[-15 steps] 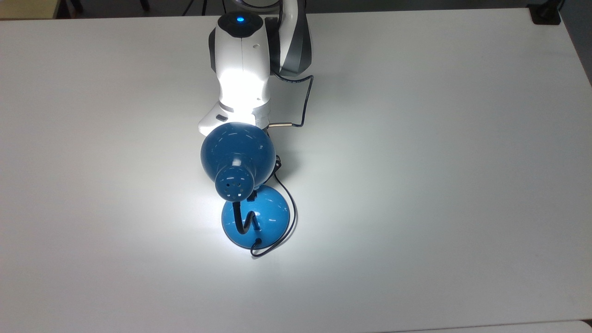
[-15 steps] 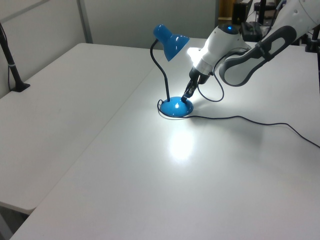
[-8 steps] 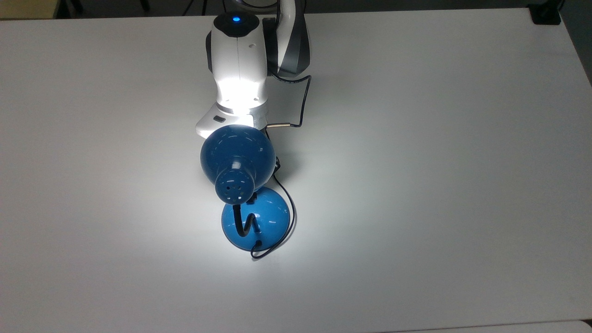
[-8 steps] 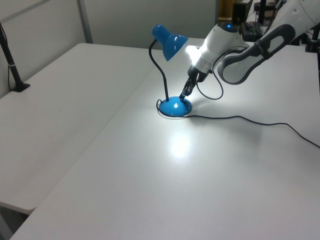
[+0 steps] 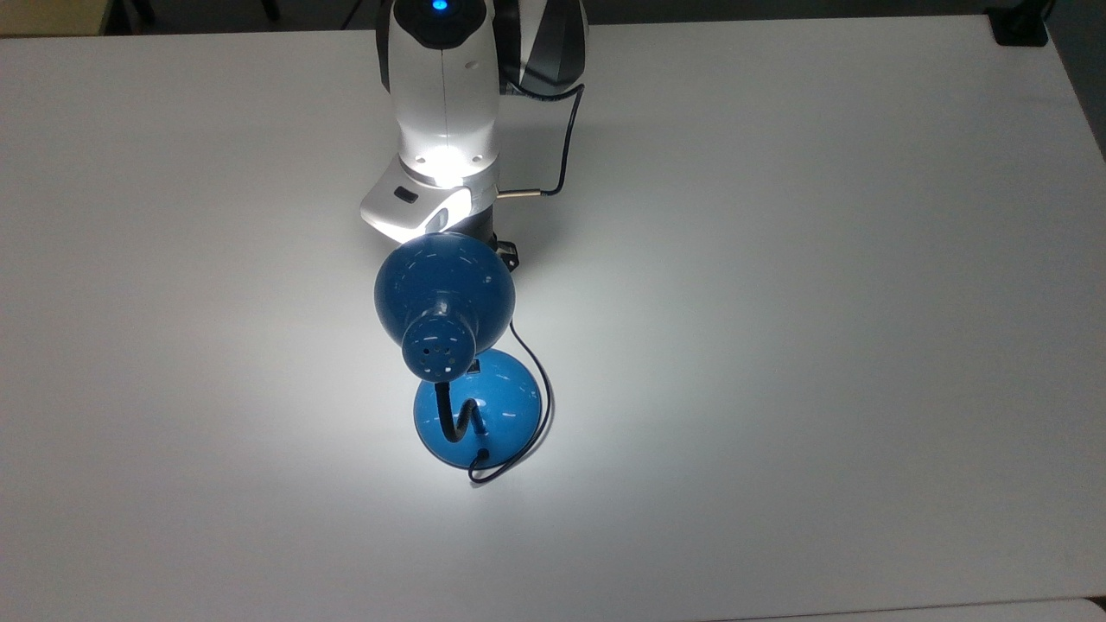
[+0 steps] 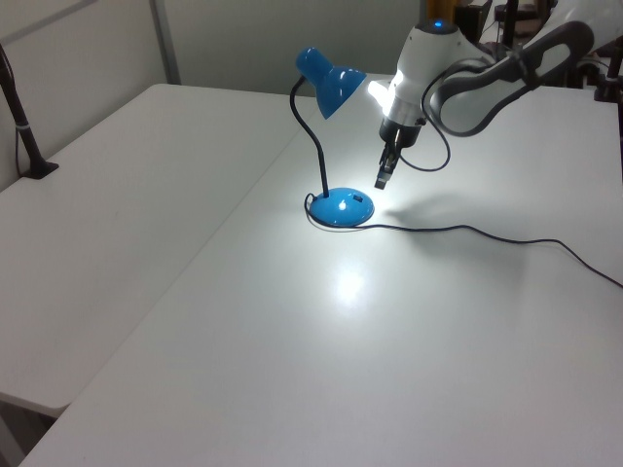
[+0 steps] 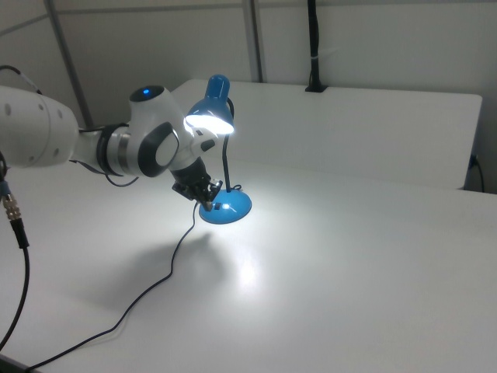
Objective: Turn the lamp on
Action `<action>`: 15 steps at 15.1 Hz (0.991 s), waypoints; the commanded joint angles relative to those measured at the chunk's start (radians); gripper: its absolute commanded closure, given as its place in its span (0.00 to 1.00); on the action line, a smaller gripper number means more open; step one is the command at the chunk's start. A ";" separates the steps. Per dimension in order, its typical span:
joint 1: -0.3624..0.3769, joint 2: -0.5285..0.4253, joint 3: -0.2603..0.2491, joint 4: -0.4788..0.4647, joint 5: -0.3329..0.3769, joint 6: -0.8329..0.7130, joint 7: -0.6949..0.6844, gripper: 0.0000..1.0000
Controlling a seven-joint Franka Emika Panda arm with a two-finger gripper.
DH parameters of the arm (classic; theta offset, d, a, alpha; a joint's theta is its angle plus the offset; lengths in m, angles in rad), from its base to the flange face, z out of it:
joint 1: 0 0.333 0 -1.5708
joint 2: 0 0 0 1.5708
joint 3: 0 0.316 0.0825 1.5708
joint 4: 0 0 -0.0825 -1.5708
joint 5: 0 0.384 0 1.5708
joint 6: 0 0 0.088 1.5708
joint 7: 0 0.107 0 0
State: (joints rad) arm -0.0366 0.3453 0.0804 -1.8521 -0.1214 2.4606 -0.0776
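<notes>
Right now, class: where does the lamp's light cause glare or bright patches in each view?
Top view: the arm is washed out white above the lamp. Left view: a bright pool lies on the table. Right view: the shade's rim glows.

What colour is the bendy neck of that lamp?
Black. The neck rises from the blue base of the lamp, clearest in the left view.

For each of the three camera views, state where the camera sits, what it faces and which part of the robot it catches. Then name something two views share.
Top view: overhead, looking straight down on the lamp; arm enters from the top edge.
Left view: raised at one side of the table, looking across; arm enters from the left view's right, gripper near the lamp base.
Right view: opposite side; arm enters from the right view's left.
Shared: left and right views both show the lit lamp and its cord.
</notes>
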 commanded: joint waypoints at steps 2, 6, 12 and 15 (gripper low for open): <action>0.000 -0.149 0.005 -0.033 0.003 -0.251 -0.011 1.00; 0.004 -0.259 0.005 -0.022 0.002 -0.429 -0.010 0.97; 0.004 -0.287 0.007 0.166 0.002 -0.731 -0.008 0.88; 0.004 -0.289 0.007 0.232 0.000 -0.817 -0.008 0.68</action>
State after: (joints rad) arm -0.0350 0.0500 0.0836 -1.6916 -0.1213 1.7341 -0.0776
